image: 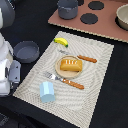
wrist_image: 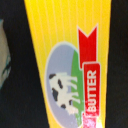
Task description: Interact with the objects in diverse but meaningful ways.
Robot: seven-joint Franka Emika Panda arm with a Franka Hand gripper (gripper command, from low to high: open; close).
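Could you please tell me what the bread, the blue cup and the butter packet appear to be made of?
Bread: probably moulded plastic; smooth, evenly coloured, with pale painted-looking score marks. Cup: probably plastic; light blue with a pale shine along its top. Butter packet: printed card or plastic, hard to say which; flat yellow face with a cow picture, red ribbon and the word BUTTER.

Exterior view: evenly and softly lit from above, low in resolution, slightly soft throughout. Faint shadows only beside the orange-brown bread loaf [image: 70,65] and light blue plastic cup [image: 48,91]; dull sheen on the dark grey pot [image: 67,8]. Wrist view: flat yellow butter packet with red mark [wrist_image: 60,45] bright, saturated, blurred from closeness; lettering smeared, black surroundings featureless.
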